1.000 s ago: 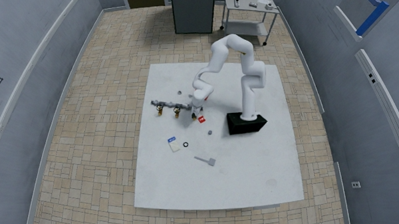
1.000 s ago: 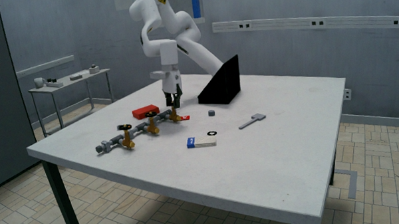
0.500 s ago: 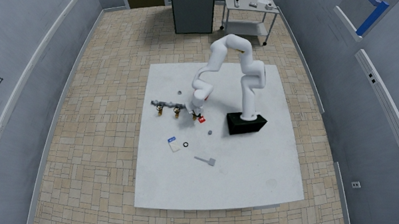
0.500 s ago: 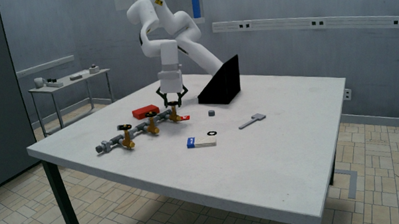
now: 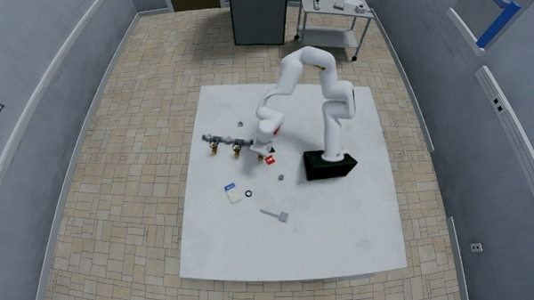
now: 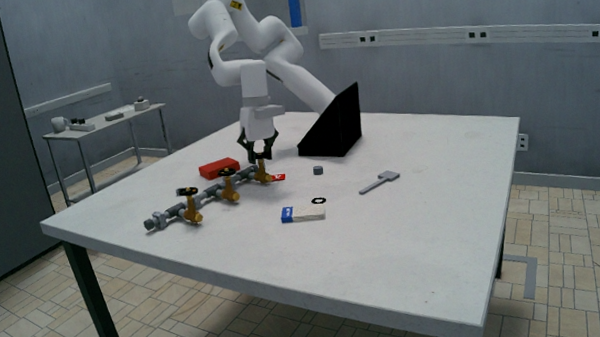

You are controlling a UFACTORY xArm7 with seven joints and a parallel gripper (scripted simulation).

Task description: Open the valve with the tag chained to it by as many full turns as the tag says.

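Note:
A grey pipe [image 6: 201, 199] lies on the white table with three brass valves, each with a black handwheel. The left valve [image 6: 188, 202] and the middle valve [image 6: 227, 183] stand free. The right valve [image 6: 261, 174] has a small red tag [image 6: 278, 177] lying beside it, also seen in the top view [image 5: 270, 160]. My gripper [image 6: 260, 155] points straight down and is open just above the right valve's handwheel. In the top view the gripper [image 5: 262, 149] covers that valve. The number on the tag is too small to read.
A red box [image 6: 219, 168] lies behind the pipe. A blue and white box [image 6: 303, 213], a black ring [image 6: 319, 200], a grey cylinder [image 6: 318, 170] and a grey spatula-like tool [image 6: 378, 181] lie on the table. The arm's black base [image 6: 334, 122] stands at the back.

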